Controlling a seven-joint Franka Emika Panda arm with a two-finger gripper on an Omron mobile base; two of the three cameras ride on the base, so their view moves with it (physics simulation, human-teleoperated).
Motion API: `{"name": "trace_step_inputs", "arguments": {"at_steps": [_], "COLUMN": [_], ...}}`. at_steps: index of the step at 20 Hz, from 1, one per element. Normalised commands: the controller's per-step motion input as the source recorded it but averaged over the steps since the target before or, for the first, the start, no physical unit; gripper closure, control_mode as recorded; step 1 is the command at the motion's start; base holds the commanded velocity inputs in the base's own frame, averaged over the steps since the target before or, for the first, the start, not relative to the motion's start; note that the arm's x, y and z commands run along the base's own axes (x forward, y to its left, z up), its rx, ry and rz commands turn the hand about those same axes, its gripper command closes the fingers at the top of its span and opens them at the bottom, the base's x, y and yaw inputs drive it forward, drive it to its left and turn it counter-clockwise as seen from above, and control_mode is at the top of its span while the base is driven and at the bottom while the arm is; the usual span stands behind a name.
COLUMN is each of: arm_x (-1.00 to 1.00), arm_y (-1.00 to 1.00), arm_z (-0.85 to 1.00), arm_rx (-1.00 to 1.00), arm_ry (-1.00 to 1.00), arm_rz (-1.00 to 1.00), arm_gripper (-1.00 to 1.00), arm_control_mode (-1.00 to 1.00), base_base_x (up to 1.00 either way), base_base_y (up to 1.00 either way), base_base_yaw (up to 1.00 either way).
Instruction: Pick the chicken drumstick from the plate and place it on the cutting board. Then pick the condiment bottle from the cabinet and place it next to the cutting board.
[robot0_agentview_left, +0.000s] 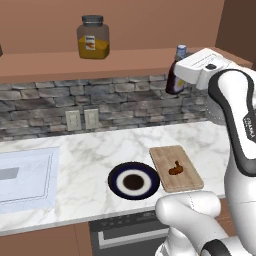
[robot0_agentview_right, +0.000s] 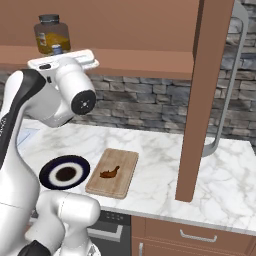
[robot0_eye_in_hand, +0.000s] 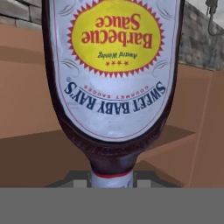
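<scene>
From the left base view, you have the chicken drumstick (robot0_agentview_left: 176, 169) lying on the cutting board (robot0_agentview_left: 176, 168), with the navy plate (robot0_agentview_left: 134, 181) bare just beside the board's left edge, so I judge the first step complete. The barbecue sauce bottle (robot0_agentview_left: 175, 76) hangs in the gripper, clear of the cabinet shelf (robot0_agentview_left: 60, 63), partly hidden behind the white hand, well apart from the orange-filled jar (robot0_agentview_left: 93, 37) further left. The fingertips cannot be made out here. From the right base view, the hand reaches level at shelf height; only the bottle's pale blue cap (robot0_agentview_right: 57, 49) shows above it, in front of the jar (robot0_agentview_right: 52, 35). Drumstick (robot0_agentview_right: 110, 172), board (robot0_agentview_right: 112, 172) and plate (robot0_agentview_right: 64, 173) lie on the marble counter (robot0_agentview_right: 165, 165) below, and a wooden post (robot0_agentview_right: 199, 100) stands to the board's right. From the hand view, the bottle (robot0_eye_in_hand: 113, 78) sits dead centre and very close, its label inverted by the hand's roll, neck (robot0_eye_in_hand: 112, 175) down between the gripper (robot0_eye_in_hand: 112, 181) fingers, which stand narrowly apart, holding it. The step in hand is carrying the bottle down to the counter. Your next move calls for a descent to bare counter beside the board, avoiding the post.
</scene>
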Motion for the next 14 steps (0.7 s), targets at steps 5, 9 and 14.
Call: {"name": "trace_step_inputs", "arguments": {"at_steps": [5, 9, 14], "arm_x": [-0.29, -0.27, -0.25], "arm_y": [-0.13, -0.12, -0.06], "arm_z": [-0.02, -0.03, -0.04], "arm_rx": [0.0, 0.02, 0.06], "arm_ry": [0.11, 0.12, 0.09], "arm_rz": [0.0, 0.0, 0.0], "arm_gripper": [1.0, 1.0, 1.0], "arm_control_mode": [-1.0, -1.0, -1.0], "base_base_x": [0.0, 0.0, 0.0], "base_base_y": [0.0, 0.0, 0.0], "base_base_yaw": [0.0, 0.0, 0.0]}}
